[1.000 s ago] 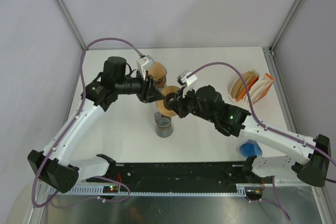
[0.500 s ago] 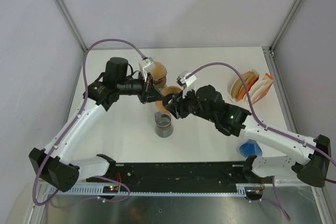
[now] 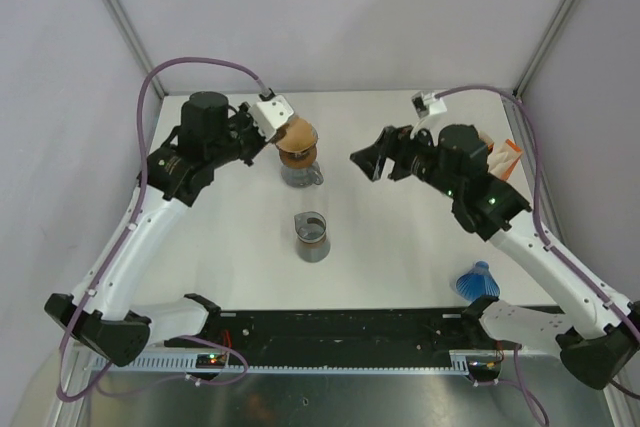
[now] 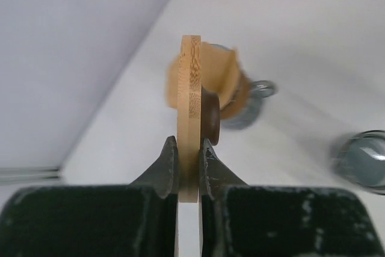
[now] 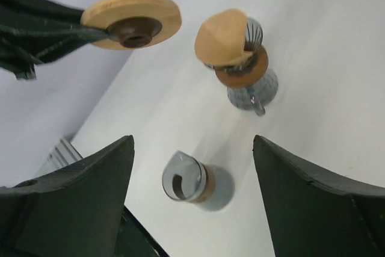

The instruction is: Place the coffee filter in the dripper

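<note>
The dripper [image 3: 299, 165] stands at the back middle of the table with a brown coffee filter [image 3: 298, 134] sitting in its top. It also shows in the right wrist view, as dripper [image 5: 251, 82] and filter [image 5: 221, 37]. My left gripper [image 4: 187, 142] is shut on the edge of a round wooden disc [image 4: 190, 88] with a dark hub, held in the air just left of the dripper [image 4: 246, 103]. In the top view the left gripper [image 3: 268, 137] is beside the dripper. My right gripper [image 3: 368, 162] hangs open and empty to the dripper's right, its jaws wide [image 5: 192, 139].
A glass carafe [image 3: 312, 237] with a brown band stands in front of the dripper. A holder of spare filters [image 3: 508, 155] is at the back right, mostly behind my right arm. A blue fluted object [image 3: 478, 282] lies near the front right.
The left gripper shut on the wooden disc while the right gripper opened and let it go. The right arm pulled back to the right; the left arm drew back left with the disc.
</note>
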Robot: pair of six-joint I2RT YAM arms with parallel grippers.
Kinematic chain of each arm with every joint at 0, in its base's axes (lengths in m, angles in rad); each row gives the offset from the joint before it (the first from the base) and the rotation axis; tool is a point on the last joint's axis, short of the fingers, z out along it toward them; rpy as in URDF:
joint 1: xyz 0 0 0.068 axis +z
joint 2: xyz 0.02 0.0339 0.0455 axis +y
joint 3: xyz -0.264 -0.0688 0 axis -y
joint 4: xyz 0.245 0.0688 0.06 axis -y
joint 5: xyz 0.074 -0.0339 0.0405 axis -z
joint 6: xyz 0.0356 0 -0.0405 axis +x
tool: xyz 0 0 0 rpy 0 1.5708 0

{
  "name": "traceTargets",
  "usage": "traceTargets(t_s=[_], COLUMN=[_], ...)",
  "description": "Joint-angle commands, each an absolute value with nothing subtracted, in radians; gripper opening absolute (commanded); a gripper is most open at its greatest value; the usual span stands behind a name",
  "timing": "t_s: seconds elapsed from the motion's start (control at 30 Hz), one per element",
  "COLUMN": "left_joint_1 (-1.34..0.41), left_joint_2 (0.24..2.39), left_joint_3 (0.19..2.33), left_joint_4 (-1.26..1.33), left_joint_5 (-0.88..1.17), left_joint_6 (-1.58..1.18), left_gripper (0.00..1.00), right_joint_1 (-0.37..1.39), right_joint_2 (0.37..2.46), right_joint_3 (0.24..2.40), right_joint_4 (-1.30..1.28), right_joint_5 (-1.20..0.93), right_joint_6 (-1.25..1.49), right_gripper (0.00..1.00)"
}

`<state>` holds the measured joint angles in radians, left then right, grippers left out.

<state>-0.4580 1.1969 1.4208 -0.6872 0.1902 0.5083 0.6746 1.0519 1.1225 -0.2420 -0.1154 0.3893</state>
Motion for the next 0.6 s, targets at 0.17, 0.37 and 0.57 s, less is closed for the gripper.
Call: traceTargets(t_s=[0.17, 0.37, 0.57], left_joint_1=[-0.510, -0.570, -0.572], left_joint_2=[1.043, 0.638, 0.498], left_joint_3=[1.311, 0.859, 0.639], left_joint_4=[-0.519, -0.193, -0.037], left_joint_5=[0.006, 0.325, 0.462], left_joint_6=[1.299, 1.907, 2.142], left_gripper=[0.00, 0.00, 0.00], right_joint_1=[0.616, 0.656, 0.722], right_joint_2=[1.188, 1.247, 1.292], right_joint_3=[1.344, 1.354, 1.355], right_joint_4=[-0.214, -0.109, -0.072], right_joint_5=[-0.203, -0.271, -0.306], right_joint_6=[0.517, 0.578, 0.592], right_gripper=[0.87, 0.84, 0.83])
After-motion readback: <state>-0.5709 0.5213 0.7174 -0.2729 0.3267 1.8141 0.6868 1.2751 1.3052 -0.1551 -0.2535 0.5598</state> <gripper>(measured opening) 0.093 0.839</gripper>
